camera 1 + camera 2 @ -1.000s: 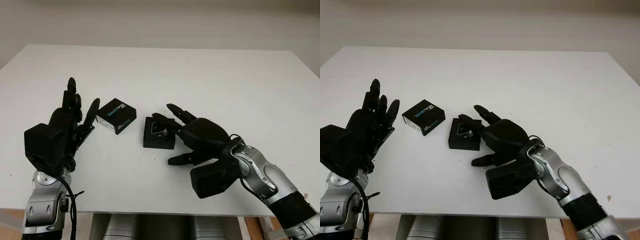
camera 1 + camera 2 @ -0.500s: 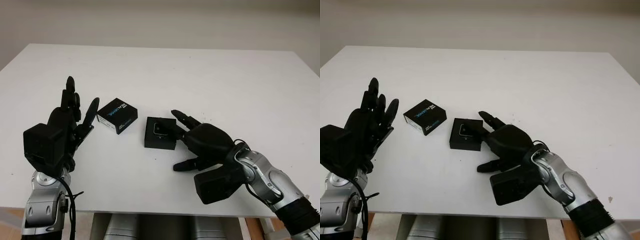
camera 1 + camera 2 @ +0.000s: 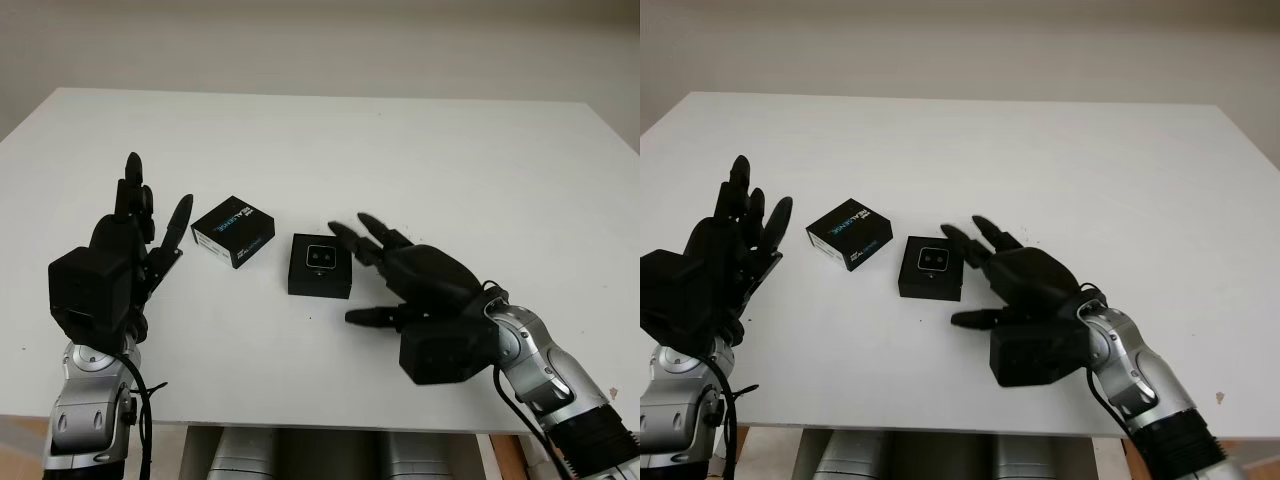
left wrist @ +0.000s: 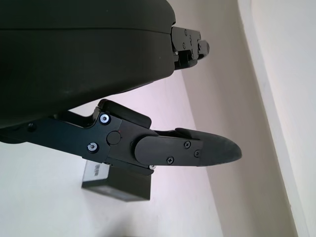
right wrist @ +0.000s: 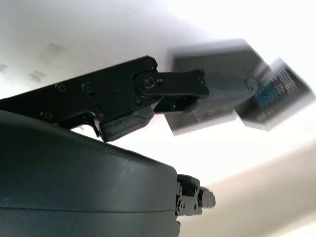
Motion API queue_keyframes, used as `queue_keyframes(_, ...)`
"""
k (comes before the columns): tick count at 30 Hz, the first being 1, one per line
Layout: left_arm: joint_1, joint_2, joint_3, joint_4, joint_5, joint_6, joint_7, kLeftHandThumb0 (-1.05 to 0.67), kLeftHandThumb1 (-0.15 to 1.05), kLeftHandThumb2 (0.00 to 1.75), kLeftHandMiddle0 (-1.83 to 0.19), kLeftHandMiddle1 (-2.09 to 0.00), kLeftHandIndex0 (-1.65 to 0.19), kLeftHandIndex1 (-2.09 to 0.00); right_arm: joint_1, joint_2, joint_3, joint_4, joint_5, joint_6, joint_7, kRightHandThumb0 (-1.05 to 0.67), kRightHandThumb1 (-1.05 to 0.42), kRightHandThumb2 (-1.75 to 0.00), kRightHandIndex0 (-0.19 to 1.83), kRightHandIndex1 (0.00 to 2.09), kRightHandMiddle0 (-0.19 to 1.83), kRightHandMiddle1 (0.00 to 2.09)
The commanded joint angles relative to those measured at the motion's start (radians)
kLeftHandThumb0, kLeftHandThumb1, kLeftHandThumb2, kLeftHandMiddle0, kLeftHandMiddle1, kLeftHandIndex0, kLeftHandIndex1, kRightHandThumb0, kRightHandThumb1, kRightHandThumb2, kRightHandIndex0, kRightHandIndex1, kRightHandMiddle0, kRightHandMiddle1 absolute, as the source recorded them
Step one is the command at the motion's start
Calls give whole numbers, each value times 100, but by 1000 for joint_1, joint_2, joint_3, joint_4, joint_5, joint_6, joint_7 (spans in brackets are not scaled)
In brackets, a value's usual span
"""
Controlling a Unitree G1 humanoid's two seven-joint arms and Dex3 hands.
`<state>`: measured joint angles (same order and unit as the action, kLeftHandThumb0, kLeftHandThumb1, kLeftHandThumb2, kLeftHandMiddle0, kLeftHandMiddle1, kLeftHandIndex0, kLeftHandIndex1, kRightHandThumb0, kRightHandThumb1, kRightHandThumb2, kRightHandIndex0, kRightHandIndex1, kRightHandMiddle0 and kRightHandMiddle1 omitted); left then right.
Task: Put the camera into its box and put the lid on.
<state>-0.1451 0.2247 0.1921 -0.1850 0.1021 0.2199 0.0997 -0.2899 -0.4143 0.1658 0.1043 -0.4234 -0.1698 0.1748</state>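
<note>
White counter (image 3: pixel 420 140) carries the camera (image 3: pixel 320 257) in its box (image 3: pixel 320 267), just beside the released right hand (image 3: pixel 400 275); lid (image 3: pixel 232 231) near released left hand (image 3: pixel 125 250)

The right hand (image 3: pixel 392 268) has drawn back off the box (image 3: pixel 320 265), its fingers now just beside the box's right edge and open, leaving the camera (image 3: pixel 320 257) inside uncovered.

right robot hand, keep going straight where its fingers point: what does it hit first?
Probably the open box holding the camera. The right robot hand, open, points at its near side, fingertips just short; it is held a little above the table.
</note>
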Motion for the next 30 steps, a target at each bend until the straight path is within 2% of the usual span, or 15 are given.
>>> queue_keyframes(1,-34,7,-15,14,28,-14,14,-73,105,24,-25,-14,-16,-20,-37,41,-47,-38,61,45,-9,-74,-105,-34,-2,9,6,7)
queue_keyframes(9,-76,42,-46,32,71,0,-34,-68,103,8,-25,-9,-15,-19,-104,58,-125,-135,183,227,44,-75,-105,-35,-3,7,3,5)
queue_keyframes(16,-99,125,-107,47,168,27,-101,-74,102,6,-18,-5,-10,-15,-151,69,-184,-108,284,276,44,-72,-105,-34,-2,7,2,5)
queue_keyframes(20,-111,172,-143,50,203,59,-168,-81,104,6,-8,-1,0,-9,-176,76,-206,-96,311,325,26,-75,-105,-37,-4,6,2,5)
queue_keyframes(24,-136,223,-215,83,308,54,-195,-86,103,5,0,-1,11,-3,-210,71,-222,-62,336,338,27,-73,-105,-43,-3,6,2,5)
queue_keyframes(30,-200,220,-303,171,451,61,-155,-82,98,4,12,-2,15,-4,-219,80,-223,-59,356,360,20,-74,-105,-41,-3,6,2,5)
